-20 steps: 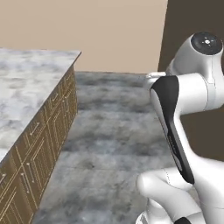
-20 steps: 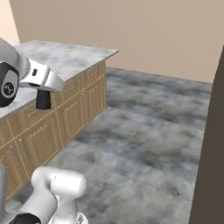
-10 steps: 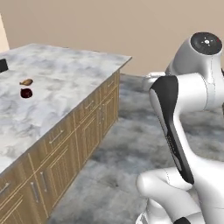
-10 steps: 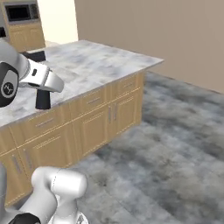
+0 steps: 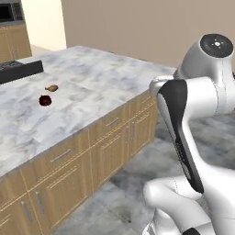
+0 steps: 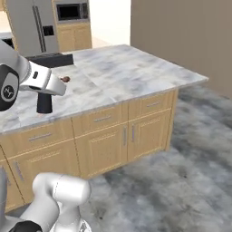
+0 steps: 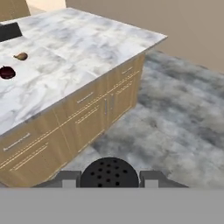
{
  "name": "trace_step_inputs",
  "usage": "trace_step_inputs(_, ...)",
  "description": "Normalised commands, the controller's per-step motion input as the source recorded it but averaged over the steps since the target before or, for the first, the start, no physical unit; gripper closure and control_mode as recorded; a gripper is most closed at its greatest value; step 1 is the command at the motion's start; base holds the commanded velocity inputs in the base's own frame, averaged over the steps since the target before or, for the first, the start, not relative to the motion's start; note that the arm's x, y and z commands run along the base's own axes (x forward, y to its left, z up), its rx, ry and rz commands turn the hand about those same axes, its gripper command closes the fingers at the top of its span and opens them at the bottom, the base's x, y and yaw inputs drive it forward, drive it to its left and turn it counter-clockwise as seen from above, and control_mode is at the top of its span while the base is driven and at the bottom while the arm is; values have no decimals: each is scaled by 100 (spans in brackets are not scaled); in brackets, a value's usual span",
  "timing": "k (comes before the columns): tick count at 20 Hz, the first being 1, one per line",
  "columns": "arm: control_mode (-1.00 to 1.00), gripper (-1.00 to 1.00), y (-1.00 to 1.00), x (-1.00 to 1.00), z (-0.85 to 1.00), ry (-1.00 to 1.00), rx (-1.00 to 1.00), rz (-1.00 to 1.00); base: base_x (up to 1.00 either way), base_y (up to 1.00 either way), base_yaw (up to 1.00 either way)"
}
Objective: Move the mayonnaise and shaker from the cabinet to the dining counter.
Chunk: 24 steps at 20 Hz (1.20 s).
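Nearest you, the gripper has its two fingers pinching one black shaker, whose round, perforated top sits between the fingertips in the hand view. In the right base view that same shaker hangs upright under the gripper, in front of the bench edge; you cannot tell from that angle whether it is over the floor or over the marble.

Beyond it, you have one bench, the wide marble island, with light-wood drawers and doors below. On its top lie two small items, just beside each other: one dark red round item and one small tan item. Farther back on the same top sits one black hob.

At the far wall stand one grey refrigerator and one microwave.
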Motion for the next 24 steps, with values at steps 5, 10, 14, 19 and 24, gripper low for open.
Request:
trace_step_inputs(5,100,100,0,0,0,0,0,0,97,-38,47)
trace_step_inputs(10,100,100,0,0,0,0,0,0,94,-9,40)
trace_step_inputs(14,100,100,0,0,0,0,0,0,91,0,36)
trace_step_inputs(19,100,100,0,0,0,0,0,0,86,0,36)
trace_step_inputs(24,100,100,0,0,0,0,0,0,79,-2,36)
